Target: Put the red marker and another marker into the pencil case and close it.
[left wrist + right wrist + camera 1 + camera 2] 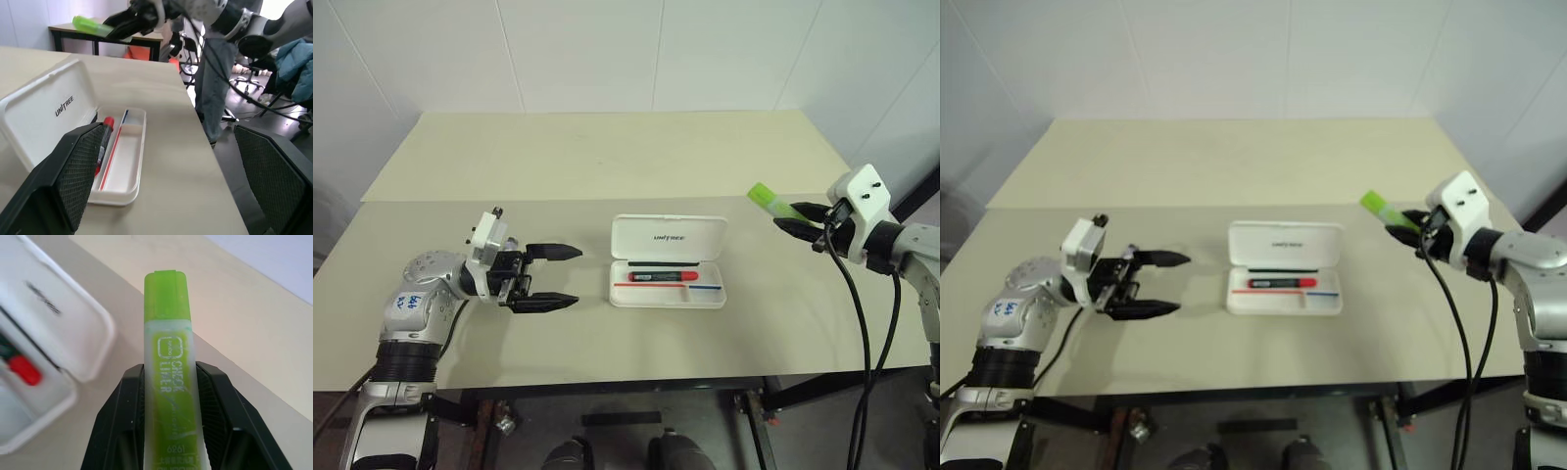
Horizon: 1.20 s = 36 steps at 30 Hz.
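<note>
Table [607,157] w/ flat white hard-plastic pencil case [668,238], lid up, black red-ended marker [662,277] inside; right gripper [800,218] clenched on lime-green marker [774,201] above table; left gripper [555,277] jaws spread, empty, beside case

1. The two head eyes look forward and down over the table [607,157] from above, well back; both share the open pencil case [668,238] at centre.
2. The left wrist camera looks level along the tabletop, close to the case.
3. The right wrist camera looks very closely along the green marker [168,377], the case at its 9 o'clock.
</note>
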### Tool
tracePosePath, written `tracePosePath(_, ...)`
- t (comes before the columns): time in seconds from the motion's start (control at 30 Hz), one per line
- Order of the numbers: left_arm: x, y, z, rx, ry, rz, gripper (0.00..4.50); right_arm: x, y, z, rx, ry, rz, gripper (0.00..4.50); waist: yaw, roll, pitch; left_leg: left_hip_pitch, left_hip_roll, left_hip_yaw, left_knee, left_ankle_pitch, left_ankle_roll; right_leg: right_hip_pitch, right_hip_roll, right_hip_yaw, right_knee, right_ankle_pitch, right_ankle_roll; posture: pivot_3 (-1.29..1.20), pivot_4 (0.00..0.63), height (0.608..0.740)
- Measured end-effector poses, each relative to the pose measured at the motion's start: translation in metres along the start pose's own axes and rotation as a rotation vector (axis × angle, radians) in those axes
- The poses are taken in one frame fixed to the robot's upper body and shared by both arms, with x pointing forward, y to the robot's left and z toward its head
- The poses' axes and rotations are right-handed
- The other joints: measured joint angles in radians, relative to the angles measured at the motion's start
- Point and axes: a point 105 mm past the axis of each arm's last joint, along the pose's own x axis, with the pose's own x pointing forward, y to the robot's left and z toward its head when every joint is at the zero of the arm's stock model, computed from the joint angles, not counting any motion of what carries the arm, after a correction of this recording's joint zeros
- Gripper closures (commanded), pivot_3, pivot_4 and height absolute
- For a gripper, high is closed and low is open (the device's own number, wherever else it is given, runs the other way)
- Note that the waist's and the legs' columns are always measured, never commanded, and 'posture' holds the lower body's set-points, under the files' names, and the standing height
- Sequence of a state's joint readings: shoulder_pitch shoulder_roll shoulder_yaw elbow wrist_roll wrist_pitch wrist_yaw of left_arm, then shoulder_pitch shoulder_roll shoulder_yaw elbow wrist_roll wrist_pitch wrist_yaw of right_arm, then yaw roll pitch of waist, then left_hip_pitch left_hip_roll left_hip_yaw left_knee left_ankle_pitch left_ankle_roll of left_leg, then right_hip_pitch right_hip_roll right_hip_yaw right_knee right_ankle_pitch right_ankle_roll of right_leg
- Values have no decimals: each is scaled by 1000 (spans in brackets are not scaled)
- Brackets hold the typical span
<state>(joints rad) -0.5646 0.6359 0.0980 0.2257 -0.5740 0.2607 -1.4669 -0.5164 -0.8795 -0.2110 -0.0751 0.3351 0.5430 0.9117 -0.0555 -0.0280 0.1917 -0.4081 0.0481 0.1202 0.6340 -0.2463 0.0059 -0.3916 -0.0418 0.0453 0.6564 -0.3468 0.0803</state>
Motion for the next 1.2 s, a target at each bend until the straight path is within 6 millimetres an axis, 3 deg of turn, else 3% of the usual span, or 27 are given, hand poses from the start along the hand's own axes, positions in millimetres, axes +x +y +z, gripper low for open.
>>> tracePosePath(0.2,-4,0,-1,-5,-44,-1,0,12,46,16,-17,-28,199,3392,0,0,0,0,0,0,0,0,1,0,0,0,0,0,0,0,150,740)
tracePosePath(0.4,-12,0,-8,0,-24,23,0,41,102,14,-42,-20,412,3392,0,0,0,0,0,-1,-1,-1,3,-1,0,0,1,0,0,0,150,740)
tracePosePath(0.77,-26,1,-12,22,11,73,0,71,135,-5,-149,21,585,3392,-1,0,0,-1,0,-1,0,-2,4,-1,-1,-1,1,0,-1,0,150,740)
tracePosePath(1.03,-27,-1,-14,20,14,76,0,97,138,-8,-213,24,638,3392,-1,0,0,-1,0,0,0,-1,2,-1,0,-1,2,-1,-1,0,150,740)
tracePosePath(1.2,-28,-3,-16,15,16,76,0,101,139,-11,-226,27,668,3392,-1,0,0,-1,0,-1,0,0,1,-2,0,-2,2,-1,-1,0,150,740)
